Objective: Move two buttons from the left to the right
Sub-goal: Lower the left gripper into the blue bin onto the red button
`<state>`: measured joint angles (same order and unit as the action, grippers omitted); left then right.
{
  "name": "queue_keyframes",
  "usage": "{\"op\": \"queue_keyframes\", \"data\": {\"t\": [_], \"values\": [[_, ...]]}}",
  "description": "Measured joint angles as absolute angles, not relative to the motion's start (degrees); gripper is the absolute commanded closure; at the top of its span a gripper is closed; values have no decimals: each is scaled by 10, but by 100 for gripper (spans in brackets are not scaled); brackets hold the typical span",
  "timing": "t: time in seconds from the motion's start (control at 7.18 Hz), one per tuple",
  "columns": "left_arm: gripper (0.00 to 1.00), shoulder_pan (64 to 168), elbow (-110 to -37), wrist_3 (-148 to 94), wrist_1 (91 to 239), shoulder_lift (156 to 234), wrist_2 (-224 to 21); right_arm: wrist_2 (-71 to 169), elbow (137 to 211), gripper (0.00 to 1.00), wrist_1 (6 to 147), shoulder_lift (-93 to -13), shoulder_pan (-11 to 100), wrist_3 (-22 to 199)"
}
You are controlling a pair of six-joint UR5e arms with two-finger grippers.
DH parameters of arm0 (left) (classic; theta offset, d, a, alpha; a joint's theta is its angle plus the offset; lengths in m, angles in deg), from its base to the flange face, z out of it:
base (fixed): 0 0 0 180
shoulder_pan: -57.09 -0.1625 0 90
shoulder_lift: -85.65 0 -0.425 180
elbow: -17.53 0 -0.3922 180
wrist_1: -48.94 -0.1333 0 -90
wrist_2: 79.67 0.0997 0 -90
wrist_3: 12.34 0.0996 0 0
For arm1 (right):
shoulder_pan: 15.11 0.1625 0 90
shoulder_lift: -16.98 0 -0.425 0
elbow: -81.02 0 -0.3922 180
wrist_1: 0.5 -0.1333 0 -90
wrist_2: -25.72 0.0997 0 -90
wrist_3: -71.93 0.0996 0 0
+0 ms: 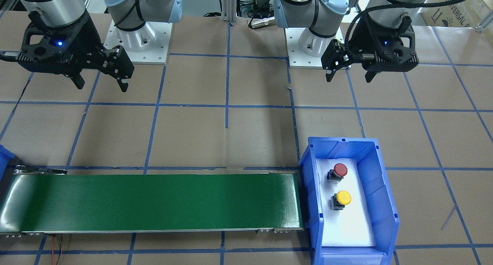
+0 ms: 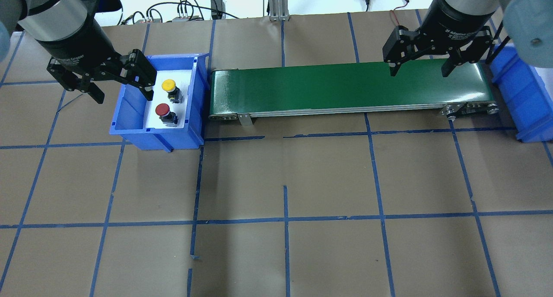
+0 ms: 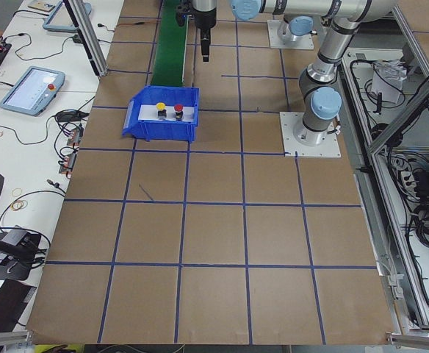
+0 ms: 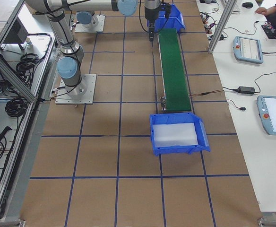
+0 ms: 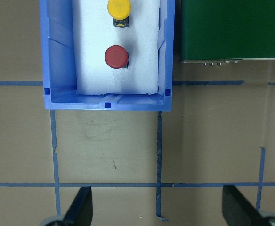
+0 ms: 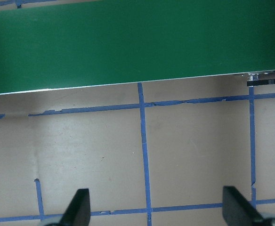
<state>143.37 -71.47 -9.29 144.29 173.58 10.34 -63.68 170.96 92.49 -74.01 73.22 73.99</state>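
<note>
Two buttons stand on white foam inside a blue bin [image 1: 386, 188] at the conveyor's left end: a red button [image 1: 340, 169] [image 2: 163, 109] [image 5: 116, 56] and a yellow button [image 1: 343, 197] [image 2: 168, 85] [image 5: 119, 8]. My left gripper [image 1: 348, 79] [image 2: 124, 99] [image 5: 158, 207] hangs open and empty above the table, on the robot's side of that bin, touching nothing. High over the table, on the robot's side of the green conveyor [image 2: 345, 85] [image 6: 128, 47], my right gripper [image 1: 102, 87] [image 2: 418, 72] [image 6: 158, 207] is open too, with nothing between its fingers.
A second blue bin [image 2: 522, 94] [image 4: 178, 149] with white foam and nothing in it sits at the conveyor's right end. Both arm bases [image 1: 138, 45] are bolted at the robot's edge. The brown tabletop carries blue tape lines. Tablets and cables lie on a side bench [image 4: 249, 49].
</note>
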Motion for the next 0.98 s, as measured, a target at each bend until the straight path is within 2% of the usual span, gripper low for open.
{"op": "queue_keyframes", "data": {"t": [0.42,0.98], "values": [[3,1430,-714,-45,1421,1756,98,-637,1715,0,930,-740,733,735],[4,1395,-698,-7,1279,1908,102,-637,1718,0,932,-742,734,737]]}}
